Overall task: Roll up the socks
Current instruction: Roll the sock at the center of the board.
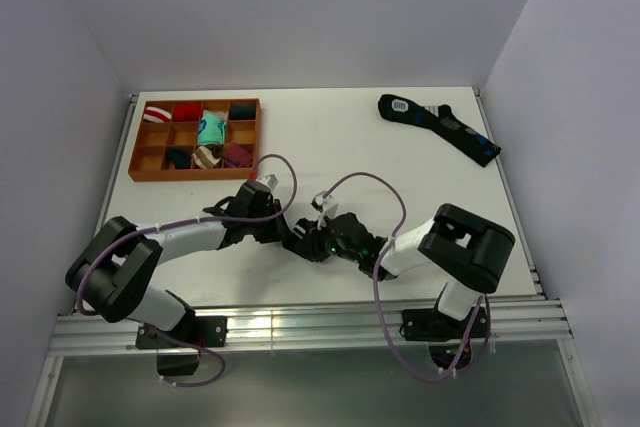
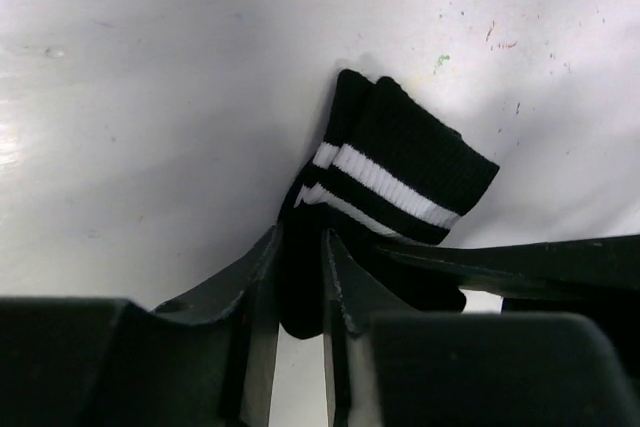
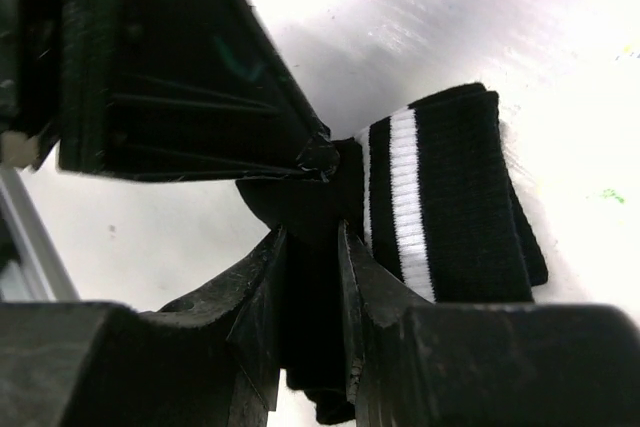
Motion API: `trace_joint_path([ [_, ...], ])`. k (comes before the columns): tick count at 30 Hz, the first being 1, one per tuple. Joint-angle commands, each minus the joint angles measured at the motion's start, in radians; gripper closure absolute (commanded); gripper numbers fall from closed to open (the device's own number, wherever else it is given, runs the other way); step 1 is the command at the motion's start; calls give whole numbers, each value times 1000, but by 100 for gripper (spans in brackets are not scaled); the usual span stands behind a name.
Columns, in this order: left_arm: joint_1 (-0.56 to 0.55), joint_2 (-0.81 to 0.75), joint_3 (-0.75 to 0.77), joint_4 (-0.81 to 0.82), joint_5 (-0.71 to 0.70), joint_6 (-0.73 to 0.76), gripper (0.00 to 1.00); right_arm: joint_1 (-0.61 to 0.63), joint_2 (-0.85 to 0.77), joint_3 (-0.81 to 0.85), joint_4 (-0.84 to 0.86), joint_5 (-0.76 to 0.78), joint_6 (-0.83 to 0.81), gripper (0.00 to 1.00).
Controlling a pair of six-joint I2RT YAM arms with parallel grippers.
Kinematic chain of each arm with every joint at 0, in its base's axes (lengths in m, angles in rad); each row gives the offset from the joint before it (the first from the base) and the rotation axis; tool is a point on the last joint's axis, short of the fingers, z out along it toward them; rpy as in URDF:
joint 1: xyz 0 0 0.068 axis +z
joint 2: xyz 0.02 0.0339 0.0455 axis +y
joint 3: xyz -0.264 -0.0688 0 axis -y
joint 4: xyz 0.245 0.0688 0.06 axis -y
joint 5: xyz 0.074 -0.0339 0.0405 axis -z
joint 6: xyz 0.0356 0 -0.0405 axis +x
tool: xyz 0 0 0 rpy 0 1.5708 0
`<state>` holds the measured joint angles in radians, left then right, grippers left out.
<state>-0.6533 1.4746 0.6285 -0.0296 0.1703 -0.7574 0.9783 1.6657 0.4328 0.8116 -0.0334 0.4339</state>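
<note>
Black knit ankle socks with two white stripes around the cuff lie bunched on the white table, caught from two sides. The left gripper has its jaws drawn close on a fold of the dark fabric, with the striped cuff fanning out just beyond its fingertips and to their right. The right gripper pinches another fold from the opposite side, tips nearly meeting the left one's. This double hold probably serves to hold the bundle tight for rolling. The ribbed cuffs sit stacked, stripes aligned, soft and slightly crumpled.
</note>
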Motion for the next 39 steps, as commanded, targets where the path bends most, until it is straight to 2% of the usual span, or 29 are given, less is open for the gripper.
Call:
trace_joint_path([
  [1,7,-36,-24,6,-26,-40,73,-24,40,13,-307,-37,94,78],
  [2,7,-40,-26,13,-29,-43,69,-24,39,20,-318,-42,114,78],
  [7,12,-101,-45,20,-72,-60,66,-36,68,37,-355,-89,187,78],
  [13,21,-200,-117,140,-98,-82,62,-101,121,46,-348,-189,238,78],
  [22,24,-267,-223,296,-106,-89,60,-155,138,24,-347,-293,272,80],
  [28,23,-235,-280,410,-94,-100,60,-182,124,-26,-341,-298,298,87],
  [39,-23,-220,-340,583,-97,-66,59,-211,195,-71,-233,-404,377,87],
])
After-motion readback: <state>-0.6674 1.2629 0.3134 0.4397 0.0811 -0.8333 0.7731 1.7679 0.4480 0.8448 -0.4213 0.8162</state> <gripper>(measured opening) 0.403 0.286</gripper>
